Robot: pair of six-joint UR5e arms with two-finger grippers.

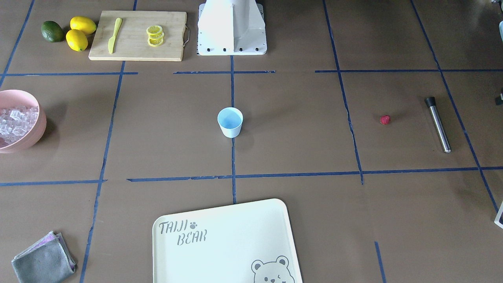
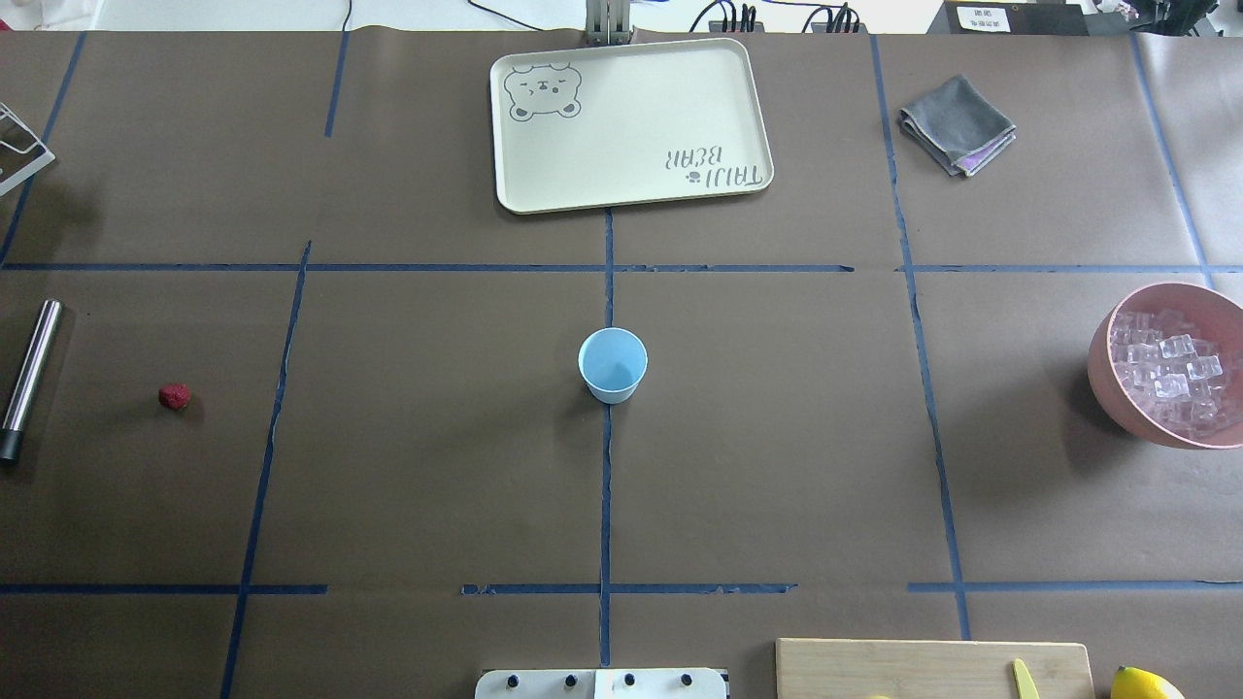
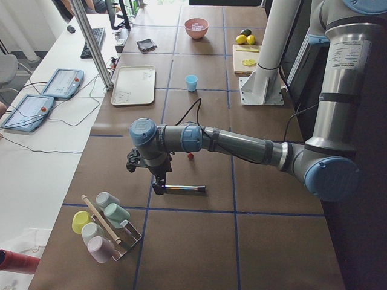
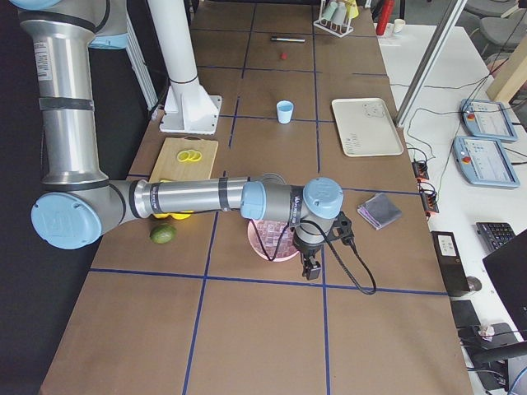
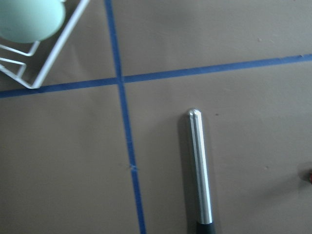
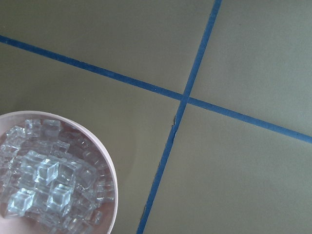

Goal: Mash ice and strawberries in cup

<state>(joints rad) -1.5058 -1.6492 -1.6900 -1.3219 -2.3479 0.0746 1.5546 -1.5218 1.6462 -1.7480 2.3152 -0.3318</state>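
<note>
Start state: nothing in the cup (image 2: 612, 364) yet, mashing not begun.

The cup stands upright at mid-counter (image 2: 437, 466), its inside plain blue and empty. The strawberry (image 2: 175, 395) lies loose on the robot's left, near the metal muddler (image 2: 29, 374) but apart from it. The ice (image 2: 1170, 374) is heaped in the pink bowl (image 2: 1102, 379) on the far right. To my reading every step is left: berry in, ice in, then mash. The left claw (image 3: 158, 185) hangs over the muddler's dark-capped end, and the right claw (image 4: 311, 268) hangs just beside the bowl — for both, released or clenched cannot be told from these side views. The only legible writing is "TAIJI BEAR" with a bear face, printed on the cream tray (image 2: 636, 199).
</note>
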